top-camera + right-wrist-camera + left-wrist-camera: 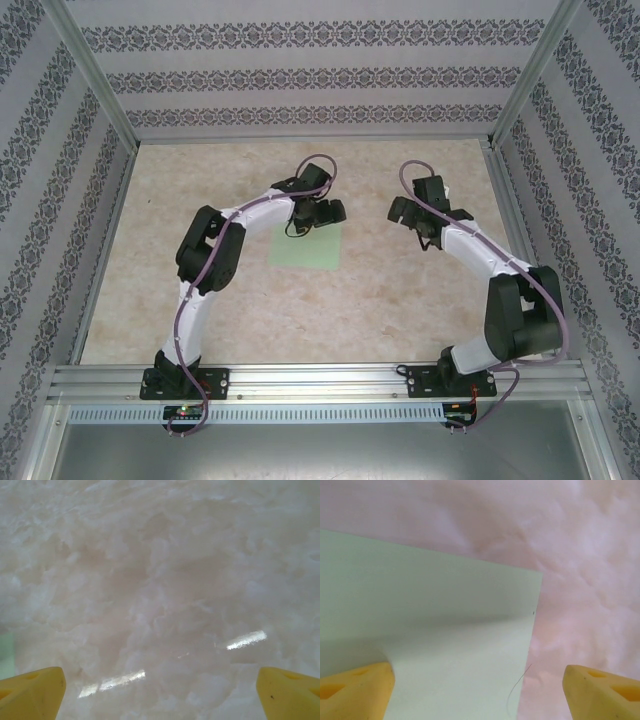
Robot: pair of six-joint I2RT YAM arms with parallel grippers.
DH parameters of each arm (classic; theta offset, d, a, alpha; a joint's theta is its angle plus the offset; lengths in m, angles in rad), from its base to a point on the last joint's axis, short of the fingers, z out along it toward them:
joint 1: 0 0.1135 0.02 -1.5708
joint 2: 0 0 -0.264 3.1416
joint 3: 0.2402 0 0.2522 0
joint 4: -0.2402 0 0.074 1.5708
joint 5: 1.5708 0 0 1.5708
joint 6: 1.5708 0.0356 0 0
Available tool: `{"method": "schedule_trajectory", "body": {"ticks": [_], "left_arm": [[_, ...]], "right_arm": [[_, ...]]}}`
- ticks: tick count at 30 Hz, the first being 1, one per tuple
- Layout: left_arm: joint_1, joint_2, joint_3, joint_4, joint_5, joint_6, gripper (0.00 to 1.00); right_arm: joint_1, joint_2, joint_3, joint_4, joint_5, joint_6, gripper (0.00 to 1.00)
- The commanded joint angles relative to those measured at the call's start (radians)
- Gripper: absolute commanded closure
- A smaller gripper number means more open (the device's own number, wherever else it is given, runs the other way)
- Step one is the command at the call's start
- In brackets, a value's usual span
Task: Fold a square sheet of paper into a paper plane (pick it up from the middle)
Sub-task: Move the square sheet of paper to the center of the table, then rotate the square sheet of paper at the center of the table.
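Table [400, 300] marbled, square sheet of paper [305, 248] lying flat on it. Left gripper [318, 212] over the sheet's far edge, jaws wide apart, gripping nothing. Right gripper [400, 210] right of the sheet, jaws wide apart too

Lab rig: aluminium frame [320, 380], patterned walls [310, 75]

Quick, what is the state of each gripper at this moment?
Left gripper: open, holding nothing, over the edge of the thin pale green square sheet of paper.
Right gripper: open, empty, over the pale marbled table.
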Motion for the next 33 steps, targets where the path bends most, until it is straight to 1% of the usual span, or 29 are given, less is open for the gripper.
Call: {"method": "schedule_trajectory", "body": {"ticks": [1, 4, 7, 10, 12, 15, 20, 24, 26, 29, 33], "left_arm": [[0.005, -0.017, -0.009, 0.002, 0.125, -0.031, 0.11], [0.051, -0.107, -0.049, 0.018, 0.127, -0.021, 0.10], [0.122, -0.210, -0.143, 0.049, 0.125, -0.018, 0.10], [0.209, -0.312, -0.265, 0.068, 0.092, -0.016, 0.09], [0.270, -0.382, -0.347, 0.071, 0.072, -0.009, 0.08], [0.341, -0.469, -0.445, 0.063, 0.038, 0.008, 0.06], [0.417, -0.564, -0.536, 0.041, 0.008, 0.030, 0.04], [0.432, -0.594, -0.561, 0.023, -0.011, 0.049, 0.03], [0.433, -0.596, -0.562, 0.016, -0.018, 0.057, 0.03], [0.433, -0.596, -0.561, 0.017, -0.019, 0.067, 0.04], [0.432, -0.590, -0.562, 0.020, -0.020, 0.072, 0.04]], "right_arm": [[-0.003, -0.045, -0.006, -0.023, -0.008, -0.006, 0.02], [0.036, -0.051, 0.017, -0.036, -0.040, -0.028, 0.02], [0.118, -0.018, 0.052, -0.019, -0.103, -0.085, 0.02], [0.235, 0.070, 0.134, -0.038, -0.133, -0.185, 0.03], [0.312, 0.155, 0.215, -0.071, -0.143, -0.253, 0.05], [0.375, 0.284, 0.340, -0.110, -0.204, -0.293, 0.09], [0.411, 0.489, 0.564, -0.162, -0.288, -0.267, 0.14], [0.419, 0.650, 0.742, -0.245, -0.293, -0.240, 0.18], [0.419, 0.703, 0.801, -0.289, -0.280, -0.225, 0.19], [0.416, 0.744, 0.831, -0.332, -0.242, -0.199, 0.19], [0.393, 0.758, 0.795, -0.375, -0.179, -0.127, 0.17]]}}
